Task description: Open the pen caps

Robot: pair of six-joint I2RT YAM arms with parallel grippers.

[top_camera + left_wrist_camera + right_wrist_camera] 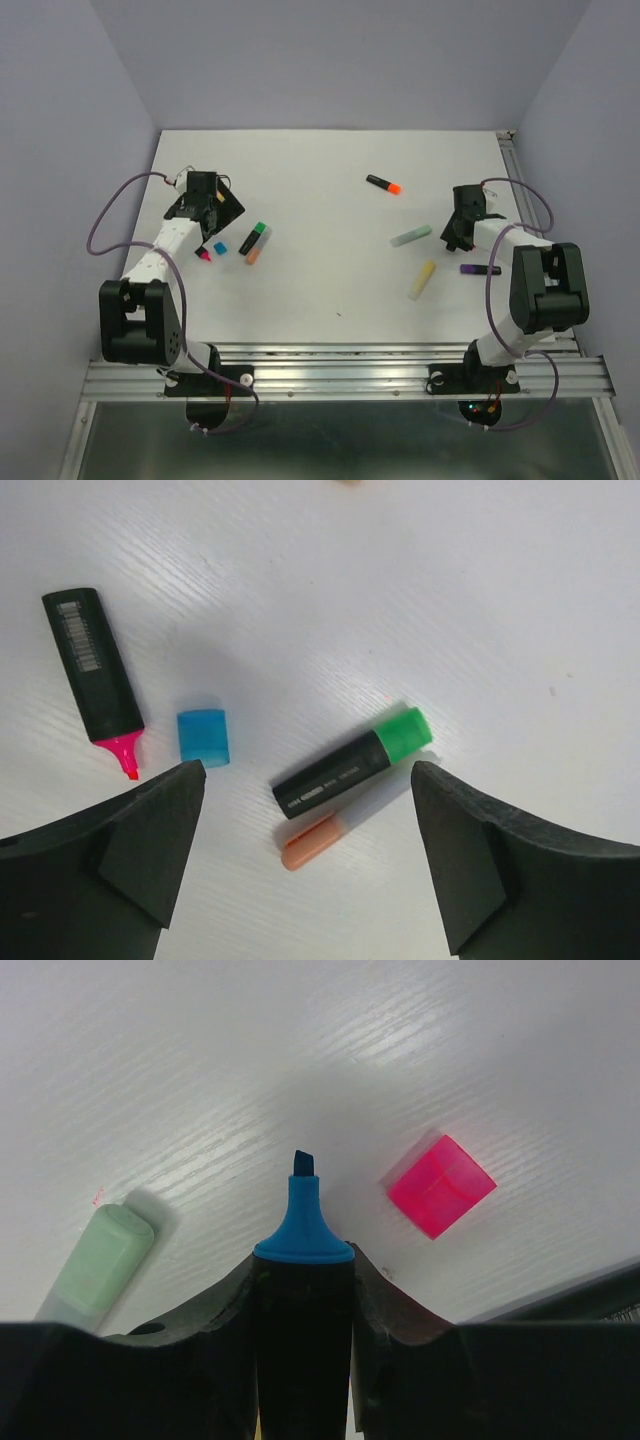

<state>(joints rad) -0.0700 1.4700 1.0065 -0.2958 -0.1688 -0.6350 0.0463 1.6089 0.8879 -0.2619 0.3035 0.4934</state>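
Left wrist: left gripper [308, 780] gapes over green cap [405, 732] pointing upper-right; right gripper [303, 1260] clamps blue-tipped pen [302, 1222].

Eight highlighters [383, 184] [410, 236] [422, 279] [480, 269] [330, 777] [308, 845] [92, 665] [300, 1250], six capped, two uncapped, two loose caps [203, 737] [441, 1185], two robot arms [160, 250] [520, 270]

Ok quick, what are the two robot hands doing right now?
Left gripper: open, holding nothing.
Right gripper: shut on the blue highlighter, cap off.
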